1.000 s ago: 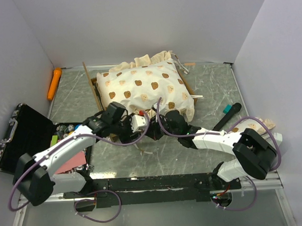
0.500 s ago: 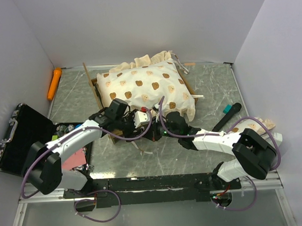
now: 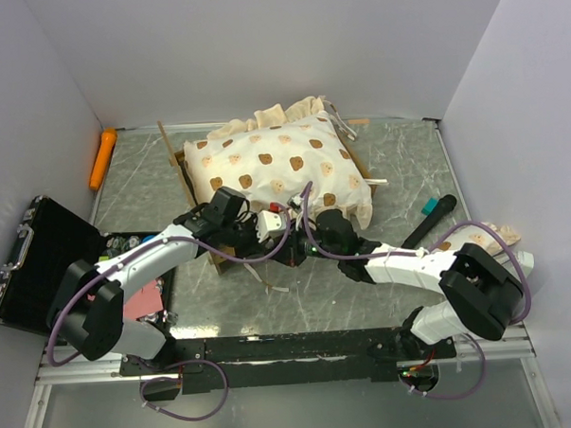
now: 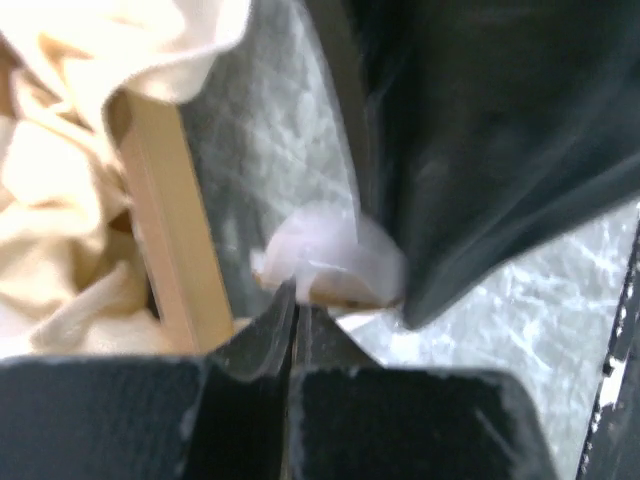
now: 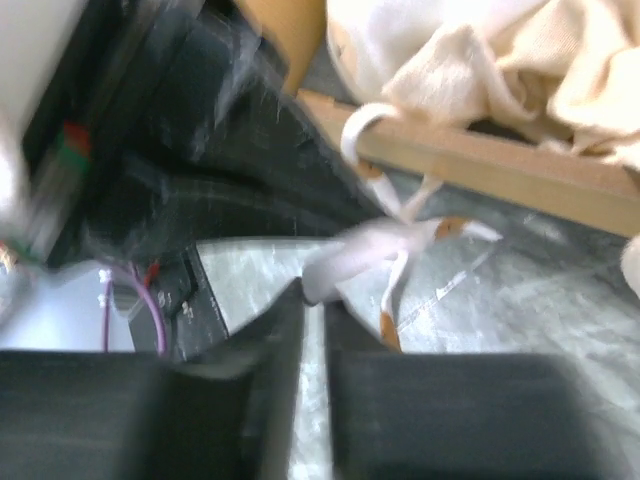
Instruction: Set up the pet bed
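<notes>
At the near side of the pet bed (image 3: 274, 167), the left gripper (image 4: 296, 293) is now pressed shut, though it was spread wide a moment ago; a white tie (image 4: 330, 262) is touched by its tips. Beside it, the right gripper (image 5: 313, 300) is opened a crack. The tie is likely being passed across. The bed is set mid-back on the table (image 3: 406, 157), laid left to right, headboard (image 3: 176, 167) at the left.
</notes>
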Tool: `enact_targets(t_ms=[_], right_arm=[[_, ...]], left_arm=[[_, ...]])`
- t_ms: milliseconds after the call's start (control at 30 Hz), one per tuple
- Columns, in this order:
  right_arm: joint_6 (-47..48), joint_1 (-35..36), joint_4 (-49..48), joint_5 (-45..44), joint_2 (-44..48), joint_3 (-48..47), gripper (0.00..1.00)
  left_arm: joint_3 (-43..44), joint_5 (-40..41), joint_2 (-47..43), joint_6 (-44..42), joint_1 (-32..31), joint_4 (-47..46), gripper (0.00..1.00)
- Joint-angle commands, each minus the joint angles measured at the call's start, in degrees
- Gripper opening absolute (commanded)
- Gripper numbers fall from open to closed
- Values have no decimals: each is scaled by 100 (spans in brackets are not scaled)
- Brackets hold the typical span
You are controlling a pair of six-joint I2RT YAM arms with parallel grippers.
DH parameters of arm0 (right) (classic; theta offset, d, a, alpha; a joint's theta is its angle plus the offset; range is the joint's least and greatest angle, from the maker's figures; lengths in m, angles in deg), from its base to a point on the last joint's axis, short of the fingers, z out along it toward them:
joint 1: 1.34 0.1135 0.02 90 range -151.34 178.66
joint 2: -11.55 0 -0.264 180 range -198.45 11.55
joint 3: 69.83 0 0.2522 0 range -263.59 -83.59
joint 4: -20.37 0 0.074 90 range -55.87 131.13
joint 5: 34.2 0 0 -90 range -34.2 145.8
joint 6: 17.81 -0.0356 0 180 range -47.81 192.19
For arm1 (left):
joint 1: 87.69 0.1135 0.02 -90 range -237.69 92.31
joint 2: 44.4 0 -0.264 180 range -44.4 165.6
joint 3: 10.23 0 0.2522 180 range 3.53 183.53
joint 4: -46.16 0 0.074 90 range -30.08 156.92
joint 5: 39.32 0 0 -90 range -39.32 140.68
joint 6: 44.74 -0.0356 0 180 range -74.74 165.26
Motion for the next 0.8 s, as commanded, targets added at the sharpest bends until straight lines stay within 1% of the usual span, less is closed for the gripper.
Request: enact_targets(t_ms=[0, 33, 67, 100, 167, 200, 333, 400, 433, 467, 533, 600, 767], right_arm=[[675, -130, -9, 716, 597, 50, 33], [1034, -139, 202, 577, 729, 138, 41], [1464, -147, 360, 401, 826, 217, 46], [1677, -139, 414, 165, 888, 340, 53], [2038, -139, 354, -118, 897, 542, 62], [2162, -139, 249, -258, 836, 621, 64], [2155, -104, -567, -891, 222, 657, 66], [2110, -42, -1182, -1059, -103, 684, 72], [2076, -42, -1542, -1077, -279, 675, 73], [2014, -42, -1685, -1103, -446, 614, 73], [1979, -25, -1809, -1059, -806, 412, 73], [2005, 54, -1931, -1199, -1123, 227, 73], [1856, 81, -2002, -1261, -1817, -90, 70]], left_arm=[[183, -161, -88, 103, 243, -112, 1], [148, -188, -166, 103, 304, -104, 1], [147, -223, -246, 94, 357, -69, 1], [130, -249, -316, 77, 401, -34, 1], [78, -302, -500, 59, 410, 54, 1], [51, -311, -588, 42, 419, 90, 1], [-2, -144, -782, 15, 411, 125, 1], [42, -179, -818, -2, 428, 221, 1], [51, -214, -818, -11, 428, 256, 1], [77, -223, -835, -11, 428, 292, 1], [86, -206, -844, -11, 428, 318, 1], [77, -188, -844, -29, 437, 310, 1], [77, -223, -870, -46, 437, 318, 1]])
